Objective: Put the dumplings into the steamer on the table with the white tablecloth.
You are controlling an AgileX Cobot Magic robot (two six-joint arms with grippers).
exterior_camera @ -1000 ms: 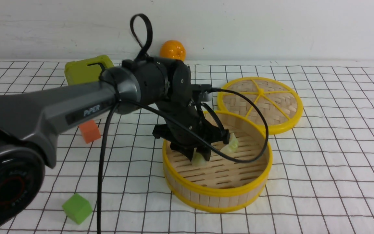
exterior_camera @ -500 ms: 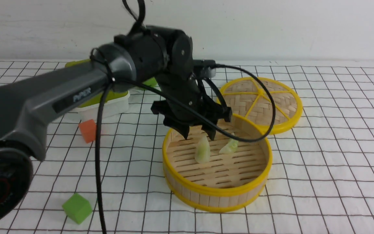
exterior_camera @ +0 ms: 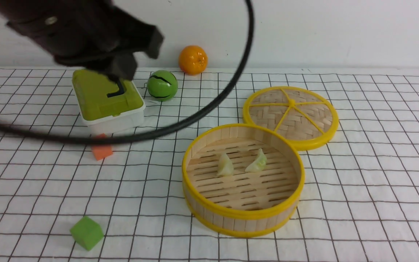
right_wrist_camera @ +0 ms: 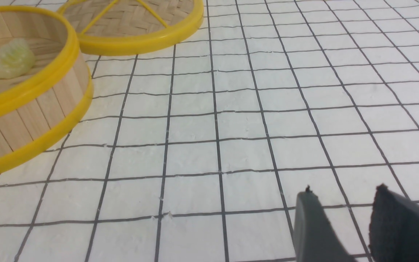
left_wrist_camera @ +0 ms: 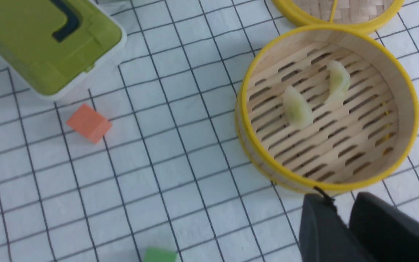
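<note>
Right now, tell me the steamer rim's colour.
The steamer's rim is yellow, clearest in the front view.

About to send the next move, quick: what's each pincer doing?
Left pincer: slightly open, holding nothing.
Right pincer: open, nothing between the fingers.

At 12 o'clock in the front view, 1 plain white wall [exterior_camera: 304, 36] rises behind everything, spanning from 11 to 1 o'clock, with faint smudges and small marks on its surface. The light is soft and even, and the wall looks slightly greyer toward 1 o'clock.
</note>
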